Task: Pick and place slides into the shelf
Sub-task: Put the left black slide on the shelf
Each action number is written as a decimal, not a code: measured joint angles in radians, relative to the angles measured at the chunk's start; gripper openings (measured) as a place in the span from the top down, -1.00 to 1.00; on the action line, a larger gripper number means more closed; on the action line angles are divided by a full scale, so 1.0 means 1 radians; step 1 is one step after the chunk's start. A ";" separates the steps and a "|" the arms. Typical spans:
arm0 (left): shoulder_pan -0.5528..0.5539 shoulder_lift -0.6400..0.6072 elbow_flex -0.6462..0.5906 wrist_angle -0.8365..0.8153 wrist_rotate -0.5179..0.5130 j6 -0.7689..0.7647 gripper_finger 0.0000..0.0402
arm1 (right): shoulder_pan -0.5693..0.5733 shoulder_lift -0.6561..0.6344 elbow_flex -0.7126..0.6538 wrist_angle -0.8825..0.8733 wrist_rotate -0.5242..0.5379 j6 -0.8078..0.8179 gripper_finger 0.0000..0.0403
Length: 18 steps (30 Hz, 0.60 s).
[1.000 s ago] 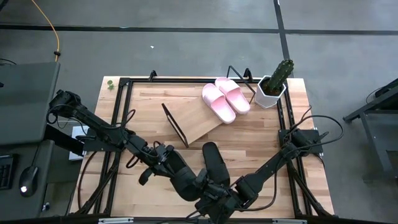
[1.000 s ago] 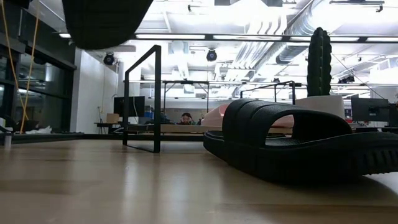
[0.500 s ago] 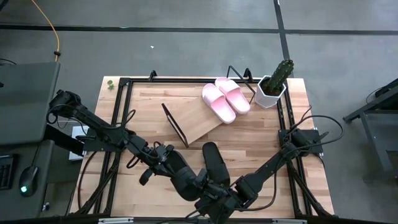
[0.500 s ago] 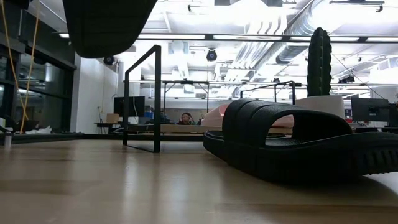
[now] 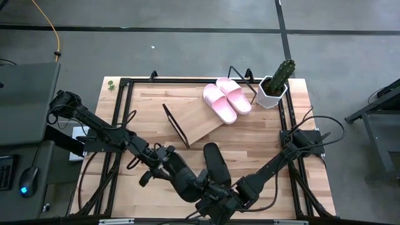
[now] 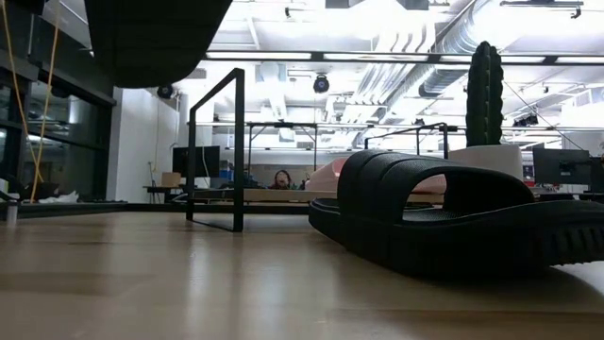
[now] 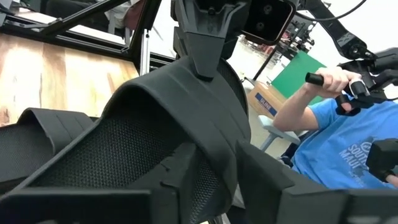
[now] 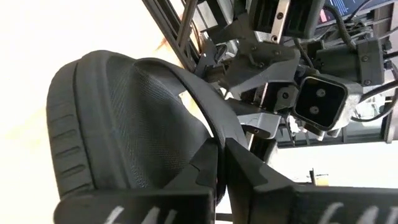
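Observation:
One black slide is up in the air near the table's front edge, between my two grippers; the low view shows it overhead. My right gripper is shut on its strap. My left gripper is open, one finger on each side of the same strap. A second black slide lies sole down on the table. Two pale pink slides lie side by side on the right end of the slanted shelf. My right gripper pinches the strap's edge between its two fingers, at the top of the arch. The fingers come nearly level from the table's right and near side. The slide is lifted clear of the table. My left gripper has the strap between its parted fingers; I cannot tell whether they touch it.
A cactus in a white pot stands at the far right corner, beside the pink slides. The shelf's black wire frame stands up at mid-table. Black rails run along the table's sides. A person in a blue shirt sits beyond the near edge.
The lifted black slide has shifted and tipped a little where it hangs, as the low view shows. Both arms have kept their places, and the slide on the table has not moved.

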<state>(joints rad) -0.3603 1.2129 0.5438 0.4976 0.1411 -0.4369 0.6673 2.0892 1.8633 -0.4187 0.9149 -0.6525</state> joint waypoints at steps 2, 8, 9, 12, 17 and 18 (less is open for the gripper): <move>0.000 0.000 0.000 0.000 0.000 0.000 0.41 | 0.002 0.000 0.000 0.000 0.020 0.000 1.00; 0.000 0.000 0.000 0.000 0.000 0.027 0.26 | 0.019 0.000 0.000 0.026 0.084 0.001 1.00; 0.000 0.000 0.000 0.000 0.000 0.036 0.25 | 0.022 0.000 0.000 0.032 0.083 0.001 1.00; 0.000 -0.005 0.000 -0.001 -0.003 0.054 0.25 | 0.029 0.000 0.000 0.035 0.094 0.000 1.00; 0.000 -0.051 0.000 -0.038 -0.006 0.067 0.28 | 0.036 -0.003 0.000 0.034 0.141 0.000 1.00; 0.000 -0.064 0.000 -0.053 -0.007 0.067 0.29 | 0.036 -0.004 0.000 0.034 0.142 0.004 1.00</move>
<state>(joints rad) -0.3599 1.1491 0.5438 0.4446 0.1341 -0.3702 0.7029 2.0851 1.8633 -0.3843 1.0565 -0.6487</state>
